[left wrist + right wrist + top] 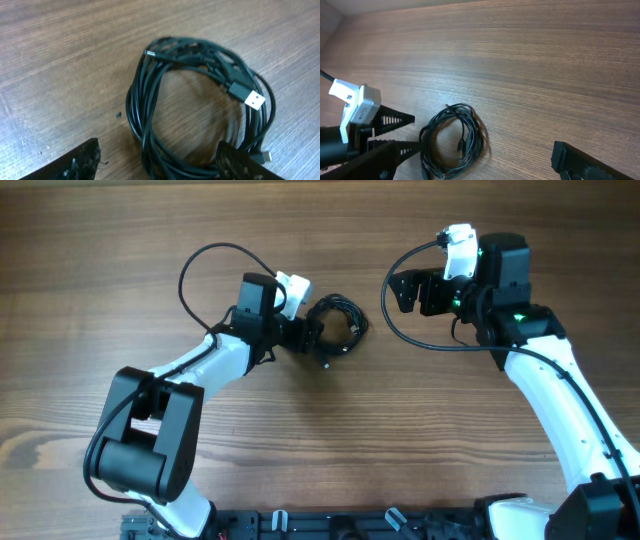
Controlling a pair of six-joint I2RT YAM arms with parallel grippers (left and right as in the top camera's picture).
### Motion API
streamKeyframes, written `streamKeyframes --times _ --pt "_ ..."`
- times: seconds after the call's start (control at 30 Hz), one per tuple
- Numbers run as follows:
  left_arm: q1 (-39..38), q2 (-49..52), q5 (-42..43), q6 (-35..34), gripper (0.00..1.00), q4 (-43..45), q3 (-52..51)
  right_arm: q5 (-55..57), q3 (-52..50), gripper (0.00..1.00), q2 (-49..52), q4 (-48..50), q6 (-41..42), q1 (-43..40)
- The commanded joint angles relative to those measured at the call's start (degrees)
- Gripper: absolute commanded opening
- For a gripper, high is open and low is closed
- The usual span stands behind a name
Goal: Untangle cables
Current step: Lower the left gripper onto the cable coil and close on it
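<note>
The cables [337,323] lie as one small black coil on the wooden table, near the middle. In the left wrist view the coil [150,105] shows a silver USB plug [252,99] and a thin barrel plug [150,52]. My left gripper [312,335] is open at the coil's left edge. Its fingers [160,167] straddle the nearest strands without closing on them. My right gripper [405,292] is open and empty, apart from the coil on its left. Its view shows the coil [452,142] beyond its fingers [475,167].
Thick black arm cables [410,340] loop over the table behind the left arm [200,265] and below the right gripper. A dark rail [350,525] runs along the table's near edge. A small dark speck [118,115] lies beside the coil.
</note>
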Motion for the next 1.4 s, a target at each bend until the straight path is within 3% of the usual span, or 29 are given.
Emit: streamKeyframes --times 0.0,1.0,1.17,1.3,1.37 --pt "-0.2 0.9 -0.7 2.9 0.75 -0.8 1.0 -1.6 -0.5 1.00 1.0 0.2 -0.6 0.2" --pt "-2.4 5.2 3.3 2.2 0.70 5.3 1.0 -1.6 -0.5 1.00 1.0 0.0 -0.6 0.2" --pt "-2.4 5.2 3.3 2.1 0.59 5.2 1.0 -1.6 -0.5 1.00 1.0 0.0 -0.5 0.2" --pt "-2.4 5.2 0.5 0.0 0.41 5.2 1.0 -1.0 -0.5 1.00 1.0 -0.1 -0.2 0.2" --pt "-2.3 5.2 -0.2 -0.4 0.38 5.2 1.0 -0.9 -0.5 1.00 1.0 -0.1 -0.1 0.2"
